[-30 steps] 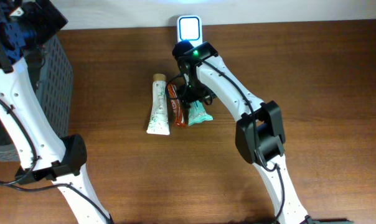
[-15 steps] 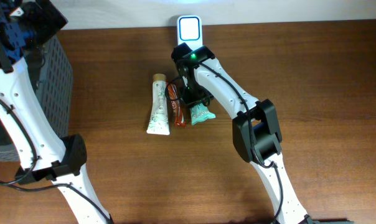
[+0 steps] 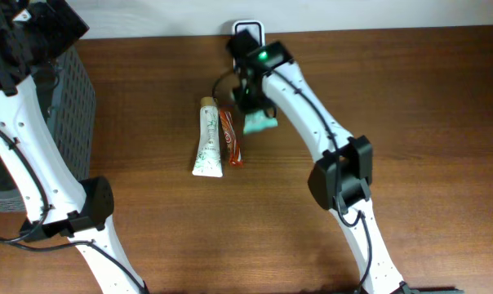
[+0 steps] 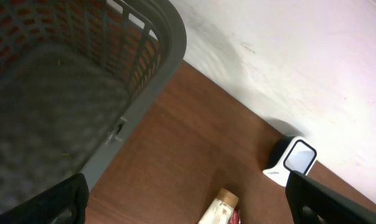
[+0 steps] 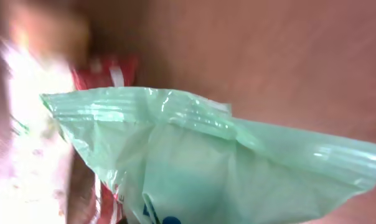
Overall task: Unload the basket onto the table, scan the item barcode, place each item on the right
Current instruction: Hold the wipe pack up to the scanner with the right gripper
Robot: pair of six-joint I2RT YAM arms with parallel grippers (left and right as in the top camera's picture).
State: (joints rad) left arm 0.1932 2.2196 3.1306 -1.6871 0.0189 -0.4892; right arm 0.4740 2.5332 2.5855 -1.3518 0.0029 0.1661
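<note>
Right tool (image 3: 249, 100) clamped on green packet (image 3: 261, 123), near scanner (image 4: 292, 160) at surface's far edge. Left tool (image 4: 188, 208) fingers apart, by basket (image 4: 152, 59).

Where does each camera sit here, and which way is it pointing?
Overhead: above the table, looking straight down; both arms show, right gripper holding the green packet.
Left wrist: raised at the left, facing basket and scanner; left gripper fingers at lower corners.
Right wrist: close, blurred, facing the green packet; no fingers discernible.
Shared: overhead and left wrist both show the tube and basket.
</note>
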